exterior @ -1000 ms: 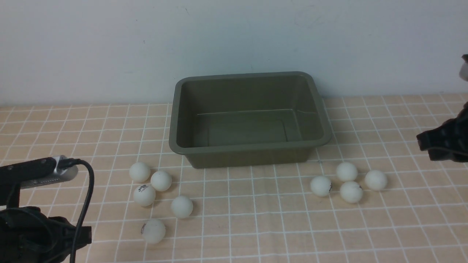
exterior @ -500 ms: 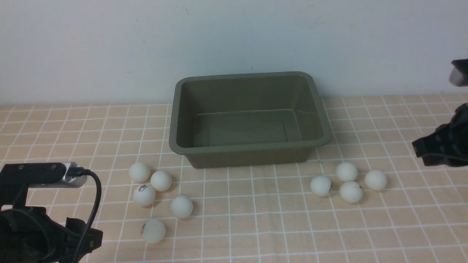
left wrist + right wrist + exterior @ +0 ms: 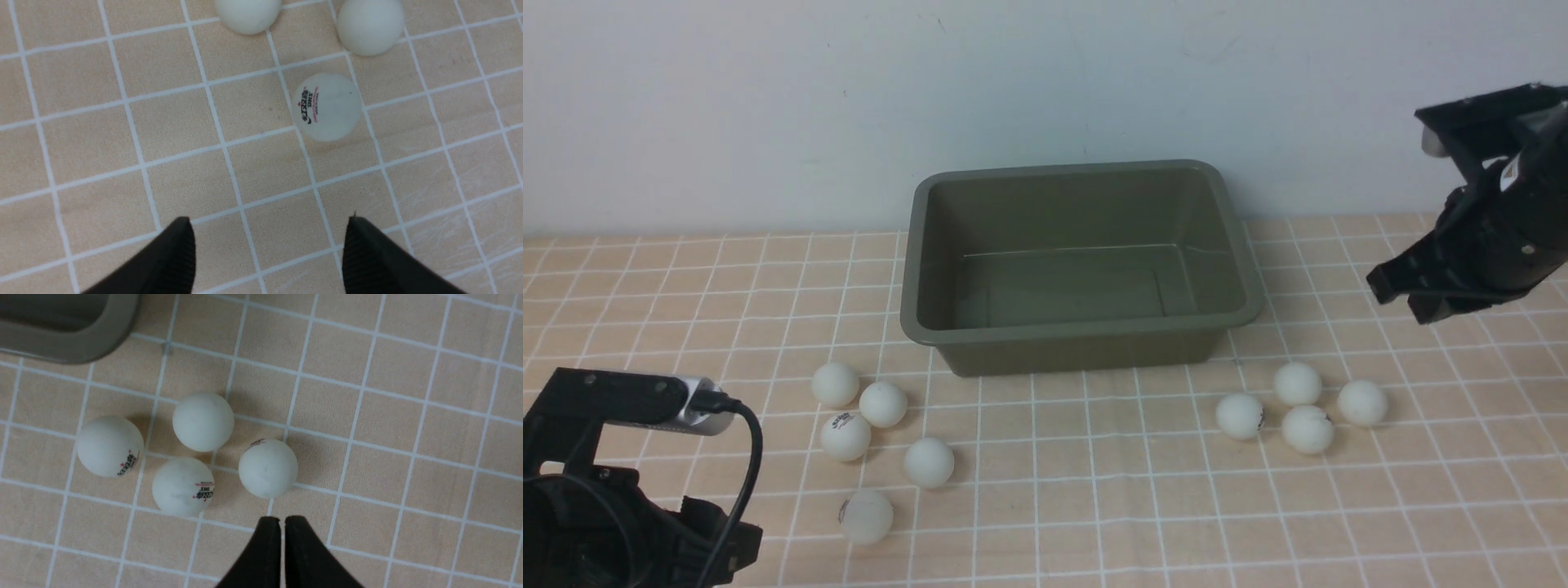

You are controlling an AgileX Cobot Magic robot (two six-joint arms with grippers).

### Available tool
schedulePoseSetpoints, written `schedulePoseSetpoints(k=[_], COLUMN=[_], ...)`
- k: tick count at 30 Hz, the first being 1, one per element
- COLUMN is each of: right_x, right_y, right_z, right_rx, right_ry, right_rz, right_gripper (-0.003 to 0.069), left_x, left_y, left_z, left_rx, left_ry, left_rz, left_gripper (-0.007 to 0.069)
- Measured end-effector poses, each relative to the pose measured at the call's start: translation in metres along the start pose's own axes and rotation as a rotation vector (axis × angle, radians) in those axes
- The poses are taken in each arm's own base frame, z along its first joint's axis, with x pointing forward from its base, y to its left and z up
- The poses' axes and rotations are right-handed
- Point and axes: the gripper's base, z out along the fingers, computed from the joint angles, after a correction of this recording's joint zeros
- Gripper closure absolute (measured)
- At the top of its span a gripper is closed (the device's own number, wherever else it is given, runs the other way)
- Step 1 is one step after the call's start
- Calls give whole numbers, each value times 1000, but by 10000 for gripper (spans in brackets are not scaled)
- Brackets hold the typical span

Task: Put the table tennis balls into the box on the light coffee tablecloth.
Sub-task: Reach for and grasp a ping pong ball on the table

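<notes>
1. While all nine table tennis balls [image 3: 929, 462] rest on the light coffee tablecloth [image 3: 1094, 506], the box [image 3: 1078, 331] stands empty at the cloth's 12 o'clock edge, close to the wall [image 3: 768, 106].
2. Five balls cluster at the box's 7 o'clock and four more at its 5 o'clock. None touches the box.
3. The left hand [image 3: 731, 543] sits low at the front view's 8 o'clock corner, and the five-ball cluster lies around its 2 o'clock, apart from it.
4. Seen from the left wrist, its fingers [image 3: 179, 253] stand wide apart with only cloth between them, and a logo-printed ball [image 3: 327, 107] lies ahead of the tips, untouched.
5. The right hand [image 3: 1401, 298] hangs above the cloth at the box's 3 o'clock, with the four-ball group at about its 7 o'clock.
6. Seen from the right wrist, its fingers [image 3: 261, 555] are pressed together on nothing, and the closest ball [image 3: 267, 468] lies just ahead of the tips without touching them.
</notes>
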Motion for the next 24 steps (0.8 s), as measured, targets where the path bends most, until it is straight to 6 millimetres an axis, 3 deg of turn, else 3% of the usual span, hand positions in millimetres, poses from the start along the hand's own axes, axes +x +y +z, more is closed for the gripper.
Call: schedulePoseSetpoints(k=[7,15,19,21,24], right_x=[1,0,-3,-3,-4], right_y=[3,2,2,2,3], right_z=[2,3,20,27,54], right_rx=[-29,-25,-18,-17,-17], right_ry=[26,26,41,56,103], right_rz=[22,14,2,-1,-11], right_gripper=[536,309,191,173,152], left_x=[0,0,0,0,0], left_y=[0,0,0,0,0], left_z=[0,0,0,0,0], left_rx=[0,0,0,0,0], left_ry=[0,0,0,0,1], left_rz=[0,0,2,3,4], left_gripper=[220,220,220,220,220])
